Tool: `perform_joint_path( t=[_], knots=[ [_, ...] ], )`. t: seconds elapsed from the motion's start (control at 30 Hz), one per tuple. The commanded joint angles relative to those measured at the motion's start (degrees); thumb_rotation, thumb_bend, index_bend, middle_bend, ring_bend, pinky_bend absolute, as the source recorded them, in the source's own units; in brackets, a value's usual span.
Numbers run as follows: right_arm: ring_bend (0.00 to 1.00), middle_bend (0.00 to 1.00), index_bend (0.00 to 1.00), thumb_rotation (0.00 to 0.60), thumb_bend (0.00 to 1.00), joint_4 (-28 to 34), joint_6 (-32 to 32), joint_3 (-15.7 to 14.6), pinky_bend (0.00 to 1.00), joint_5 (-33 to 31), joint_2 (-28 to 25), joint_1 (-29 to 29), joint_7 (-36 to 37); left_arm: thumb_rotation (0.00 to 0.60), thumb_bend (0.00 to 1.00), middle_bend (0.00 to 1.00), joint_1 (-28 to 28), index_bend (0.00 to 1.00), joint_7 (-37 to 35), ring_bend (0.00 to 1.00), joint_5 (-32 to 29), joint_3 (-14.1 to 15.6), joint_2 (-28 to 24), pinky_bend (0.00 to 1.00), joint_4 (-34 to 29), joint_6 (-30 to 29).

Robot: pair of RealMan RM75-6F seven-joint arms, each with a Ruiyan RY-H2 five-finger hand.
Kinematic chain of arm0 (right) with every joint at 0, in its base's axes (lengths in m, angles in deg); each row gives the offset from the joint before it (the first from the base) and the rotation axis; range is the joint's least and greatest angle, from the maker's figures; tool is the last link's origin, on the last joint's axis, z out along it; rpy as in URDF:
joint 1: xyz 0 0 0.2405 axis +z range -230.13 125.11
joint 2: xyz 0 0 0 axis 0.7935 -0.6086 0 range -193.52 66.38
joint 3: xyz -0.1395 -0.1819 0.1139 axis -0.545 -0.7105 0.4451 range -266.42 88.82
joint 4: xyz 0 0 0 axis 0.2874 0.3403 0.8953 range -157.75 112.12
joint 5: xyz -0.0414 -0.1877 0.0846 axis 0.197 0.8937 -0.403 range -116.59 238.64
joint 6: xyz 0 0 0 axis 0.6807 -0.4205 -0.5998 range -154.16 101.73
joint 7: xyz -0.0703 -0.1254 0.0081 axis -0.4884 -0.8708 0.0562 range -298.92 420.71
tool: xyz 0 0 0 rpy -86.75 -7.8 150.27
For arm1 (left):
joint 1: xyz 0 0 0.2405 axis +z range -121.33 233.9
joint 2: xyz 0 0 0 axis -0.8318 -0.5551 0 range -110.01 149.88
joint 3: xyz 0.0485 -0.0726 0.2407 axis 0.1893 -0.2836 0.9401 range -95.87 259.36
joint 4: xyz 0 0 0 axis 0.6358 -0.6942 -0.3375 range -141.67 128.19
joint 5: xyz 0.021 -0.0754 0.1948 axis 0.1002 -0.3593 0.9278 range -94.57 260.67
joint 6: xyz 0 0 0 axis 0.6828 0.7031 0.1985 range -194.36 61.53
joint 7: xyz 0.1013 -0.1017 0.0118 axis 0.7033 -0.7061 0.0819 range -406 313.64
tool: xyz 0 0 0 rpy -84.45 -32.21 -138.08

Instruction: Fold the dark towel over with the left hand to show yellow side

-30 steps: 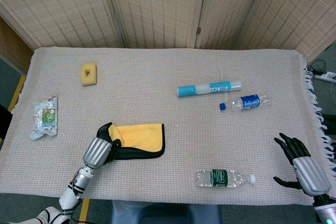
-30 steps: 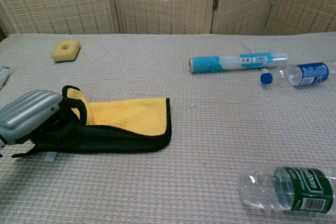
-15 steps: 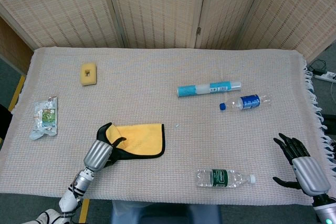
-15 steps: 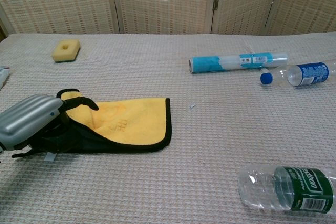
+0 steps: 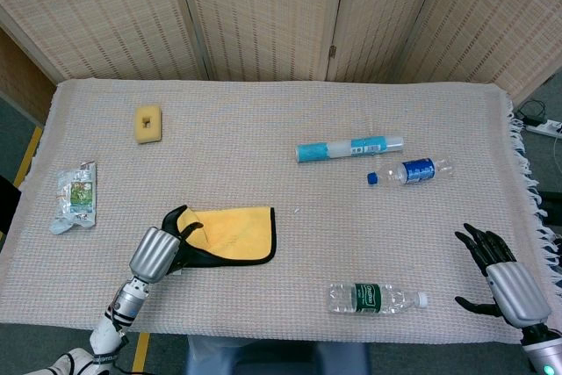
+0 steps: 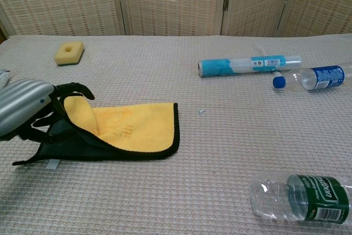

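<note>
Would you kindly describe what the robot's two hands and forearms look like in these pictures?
Both hands have ribbed silver-grey metal backs and slim black fingers. The left hand joins a silver wrist segment, then a white forearm with a dark ring. The right hand looks the same; its wrist shows a small green light.

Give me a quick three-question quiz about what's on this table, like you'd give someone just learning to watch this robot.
1. True or false: the left hand is at the left edge of the towel.
2. Which colour shows on top of the towel? A) yellow B) red C) white
3. Fill in: the bottle with the green label lies nearest the ____ hand.

Key
1. True. In the chest view its fingers lie around a lifted corner.
2. A. Yellow with a dark border.
3. Right. That hand has its fingers apart and holds nothing.
</note>
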Motion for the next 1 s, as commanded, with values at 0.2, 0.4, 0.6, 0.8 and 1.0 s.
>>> perform_joint_path(
  t=[0.2,0.4,0.6,0.8,1.0],
  knots=[
    [0.00,0.00,0.00,0.600,0.12,-0.1,0.1,0.0,0.00,-0.1,0.0,0.0,0.1,0.600,0.37,1.00,-0.4,0.32,1.2,1.00,-1.7,-1.1,-2.7,1.00,0.3,2.0],
    [0.00,0.00,0.00,0.600,0.12,0.0,-0.1,-0.1,0.00,0.0,0.0,0.1,0.1,0.600,0.37,1.00,0.2,0.33,1.4,1.00,-1.8,-0.8,-3.1,1.00,1.4,1.7],
    [0.00,0.00,0.00,0.600,0.12,0.0,-0.1,-0.2,0.00,0.1,0.1,0.2,0.0,0.600,0.37,1.00,0.5,0.36,1.2,1.00,-1.9,-0.9,-3.8,1.00,2.8,1.3],
    [0.00,0.00,0.00,0.600,0.12,0.2,-0.4,-0.2,0.00,-0.1,0.3,0.2,-0.7,0.600,0.37,1.00,0.4,0.36,-4.3,1.00,-0.8,-0.5,-2.4,1.00,6.4,0.3],
    [0.00,0.00,0.00,0.600,0.12,0.5,-0.6,-0.2,0.00,-0.3,0.2,0.3,-1.1,0.600,0.37,1.00,-0.8,0.35,-12.6,1.00,1.3,-0.7,1.9,1.00,14.1,-2.2]
  ],
)
